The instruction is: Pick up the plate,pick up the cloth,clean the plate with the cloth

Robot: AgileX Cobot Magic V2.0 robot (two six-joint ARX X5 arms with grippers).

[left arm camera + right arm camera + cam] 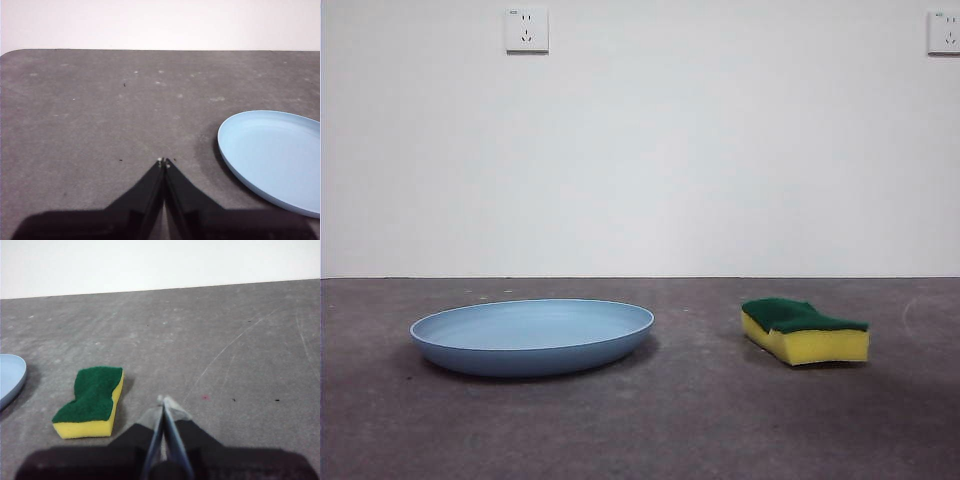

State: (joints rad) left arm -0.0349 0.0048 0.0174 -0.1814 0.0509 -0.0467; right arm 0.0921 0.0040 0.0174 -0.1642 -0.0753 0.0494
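Front view: I'm seeing the plate [532, 336] sitting flat on the table [650, 430], cloth [805, 331] lying well apart at its 3 o'clock. Left gripper [164, 161] and right gripper [164, 400] are hovering, jaws pressed together, gripping nothing.

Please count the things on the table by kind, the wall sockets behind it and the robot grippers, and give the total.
Plate: 1
Sponge: 1
Wall sockets: 2
Grippers, both shut and empty: left gripper, right gripper: 2
Total: 6
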